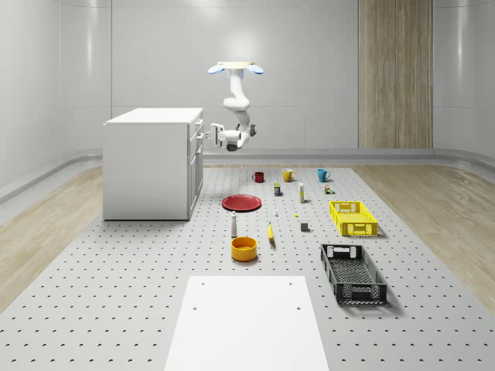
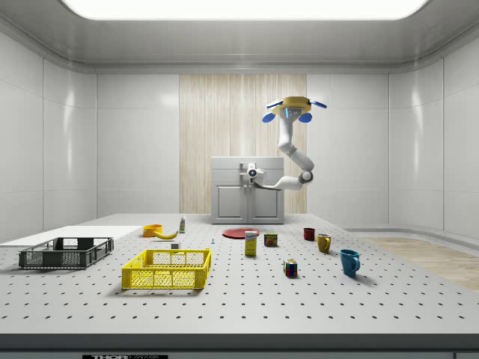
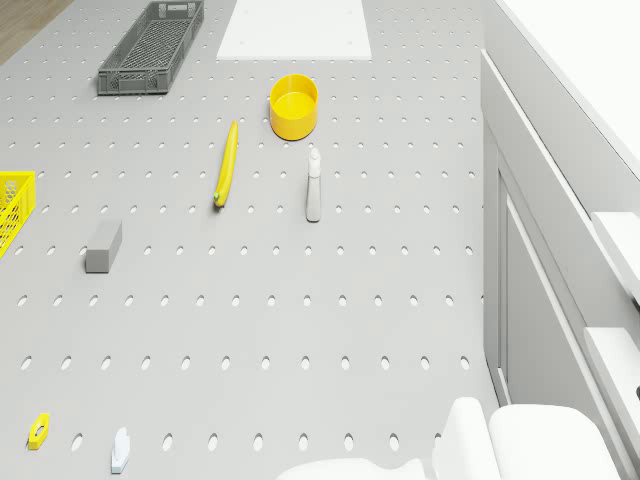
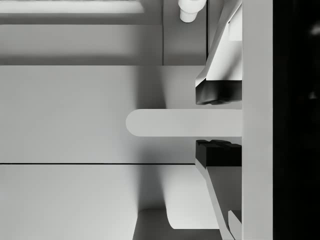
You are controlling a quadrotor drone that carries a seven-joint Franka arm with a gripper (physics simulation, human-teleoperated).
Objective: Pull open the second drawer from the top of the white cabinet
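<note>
The white cabinet [image 1: 147, 166] stands at the whole-scene view's left, its drawer fronts facing right. The drone [image 1: 235, 68] hovers beside it, above and in front of the drawers, also seen as the drone [image 2: 295, 109] in the side view. The arm bends down and reaches the gripper [image 1: 207, 137] to the upper drawer fronts. In the wrist view the gripper [image 4: 217, 122] straddles a white bar handle [image 4: 165, 122]. One dark pad [image 4: 217, 95] sits on each side, with a thin gap showing between pad and handle. The drawer fronts look flush with the cabinet [image 2: 247, 202].
On the perforated floor in front of the cabinet lie a red plate [image 1: 242, 202], an orange bowl [image 1: 244, 248], a banana [image 1: 271, 232] and a small bottle [image 1: 233, 224]. Further right are a yellow crate [image 1: 353, 218], a black crate [image 1: 353, 272] and mugs [image 1: 288, 175].
</note>
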